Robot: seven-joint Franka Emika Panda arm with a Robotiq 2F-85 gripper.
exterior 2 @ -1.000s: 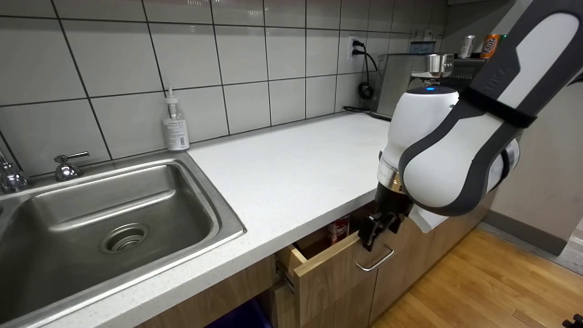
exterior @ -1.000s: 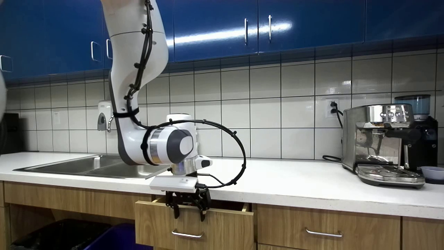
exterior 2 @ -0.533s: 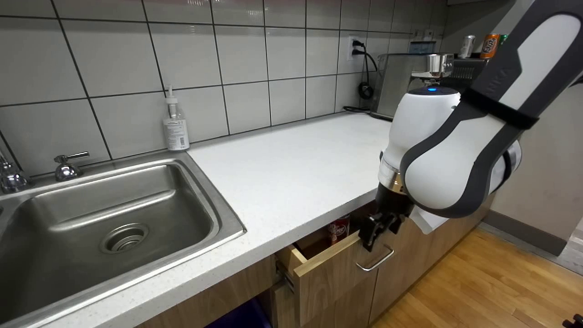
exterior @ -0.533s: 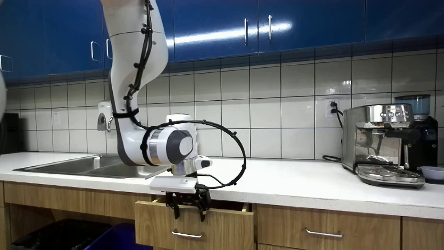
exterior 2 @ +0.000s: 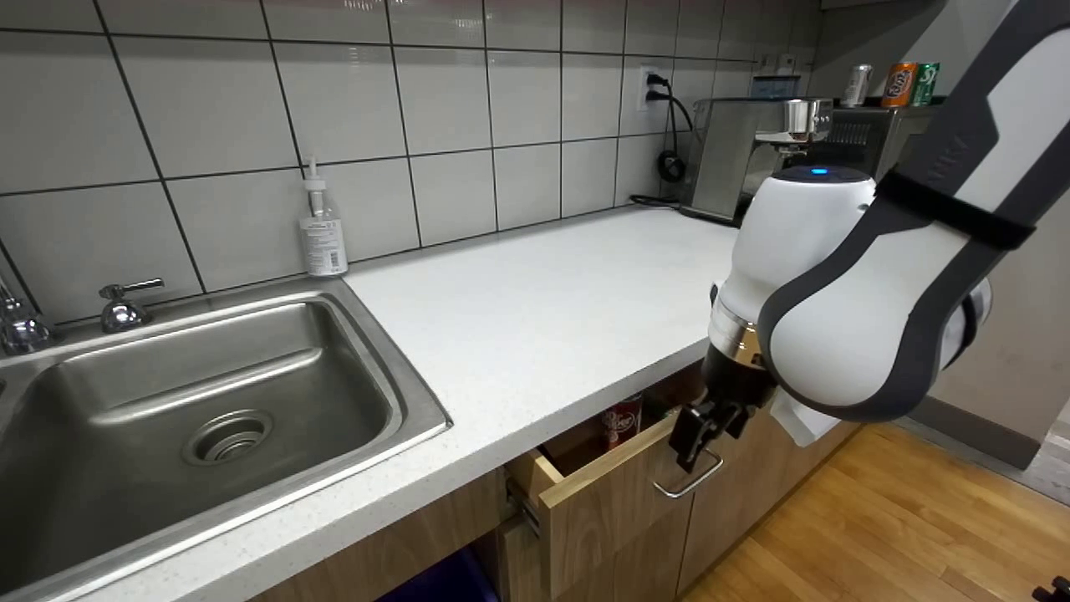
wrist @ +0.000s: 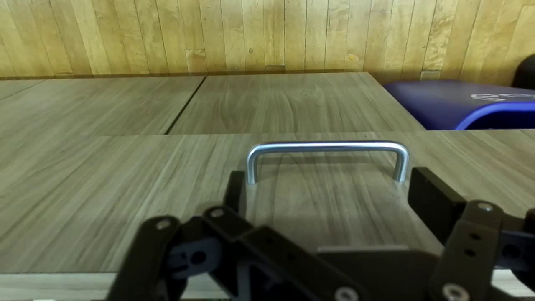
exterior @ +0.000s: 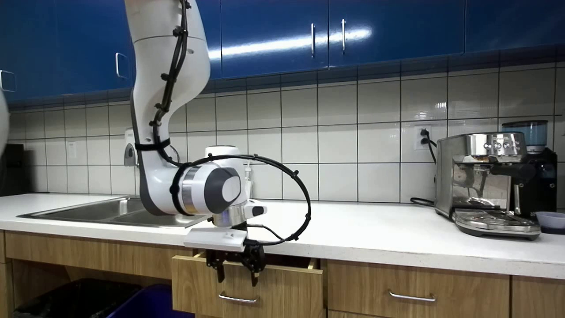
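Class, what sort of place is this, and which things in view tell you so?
Most likely a kitchen, perhaps a shared break room: it has a stainless-steel sink, an espresso machine and blue wall cabinets.

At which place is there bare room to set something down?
The middle of the counter looks bare, bordered by the sink, tiles and coffee machine. Crowded: around the coffee machine, with grinder and bowl close by, and at the drawer, with a can inside and open jaws at its front.
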